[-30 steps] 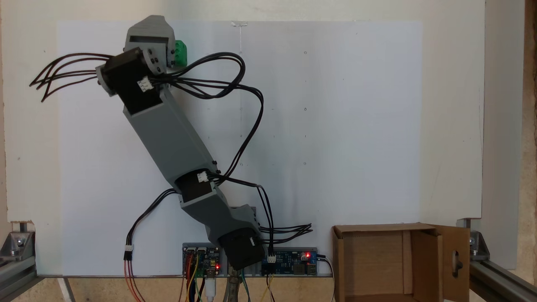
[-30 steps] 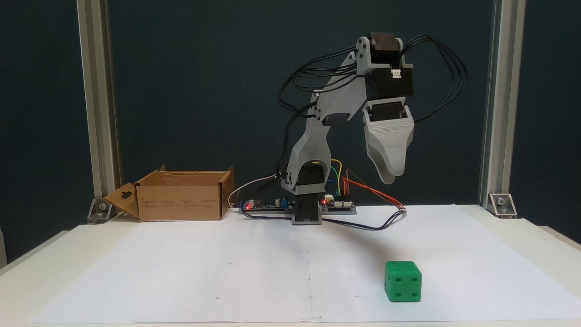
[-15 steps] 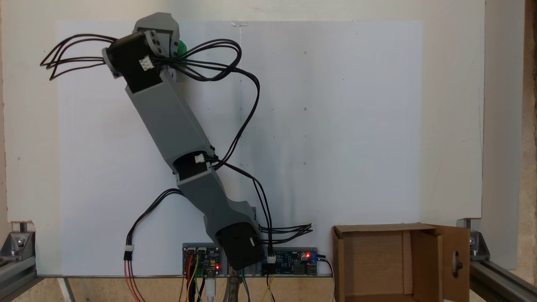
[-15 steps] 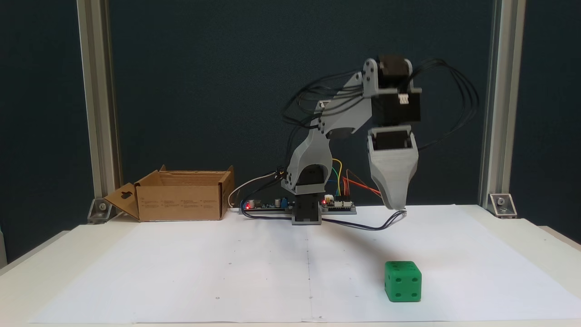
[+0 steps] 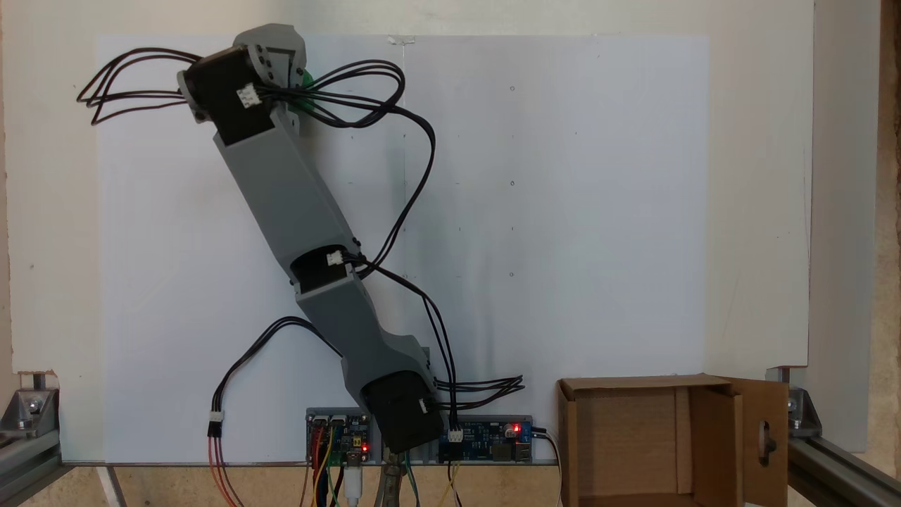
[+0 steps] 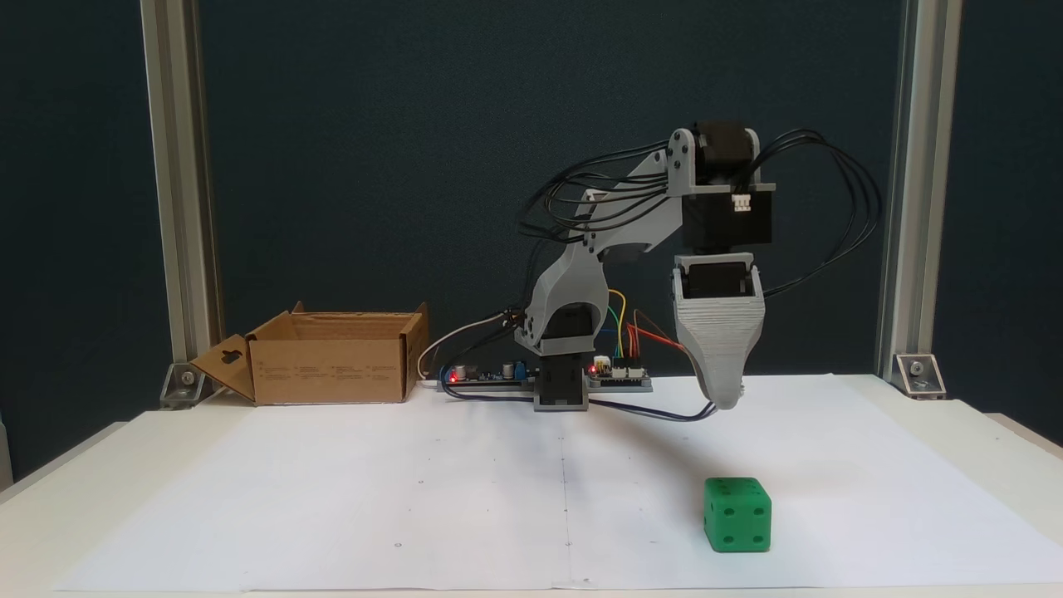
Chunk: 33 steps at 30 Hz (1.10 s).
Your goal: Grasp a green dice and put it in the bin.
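**Green dice on paper: approach step, grasp not yet made**

Green plastic marks the target: the dice (image 6: 737, 514) sits flat on the white paper (image 6: 415, 490), toward the right in the side-on fixed view, untouched. From above, just a sliver of it (image 5: 305, 76) shows beside the wrist, near the paper's top left corner.

**Arm status.** The gripper (image 6: 725, 400) points straight down, above the dice and apart from it. Bare paper shows between its tip and the dice's top face in the side-on view. From above, the wrist housing (image 5: 271, 53) covers the tip.

**Finger state.** Part open. In the side-on view the jaws lie one behind the other and read as a single grey wedge; from above a broad grey jaw piece shows past the wrist at the top and a smaller one below it.

**Bin.** The box (image 6: 332, 359) stands at the paper's far left edge in the side-on view, well apart from the dice, flaps open, with the keyhole flap (image 6: 222, 365) folded outward. From above its interior (image 5: 626, 440) looks empty.

**Step in hand.** Judged as the descent onto the dice; lifting and carrying remain.

**Next move requires:**
1. Fingers spread wider than the dice before contact.
2. Tip centred over the dice, jaws square to two opposite faces.
3. Further lowering until the jaws bracket the sides, then closing.
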Each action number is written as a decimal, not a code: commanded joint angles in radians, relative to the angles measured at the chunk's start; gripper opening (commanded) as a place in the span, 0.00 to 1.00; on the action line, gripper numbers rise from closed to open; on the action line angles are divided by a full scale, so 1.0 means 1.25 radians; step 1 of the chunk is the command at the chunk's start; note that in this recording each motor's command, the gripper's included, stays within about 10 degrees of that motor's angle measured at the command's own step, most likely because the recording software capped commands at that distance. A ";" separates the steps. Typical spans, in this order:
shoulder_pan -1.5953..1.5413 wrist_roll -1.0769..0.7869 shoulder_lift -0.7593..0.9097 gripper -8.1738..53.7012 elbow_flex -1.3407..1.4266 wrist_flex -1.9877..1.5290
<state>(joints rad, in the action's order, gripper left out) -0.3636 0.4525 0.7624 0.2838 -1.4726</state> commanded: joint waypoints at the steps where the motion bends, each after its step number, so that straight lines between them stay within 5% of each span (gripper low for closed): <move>1: 0.007 0.059 0.013 0.84 -0.055 -0.140; 33: -0.011 0.083 -0.094 0.84 -0.142 -0.140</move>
<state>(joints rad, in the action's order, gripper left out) -0.3666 0.4878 0.6351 0.1672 -1.4726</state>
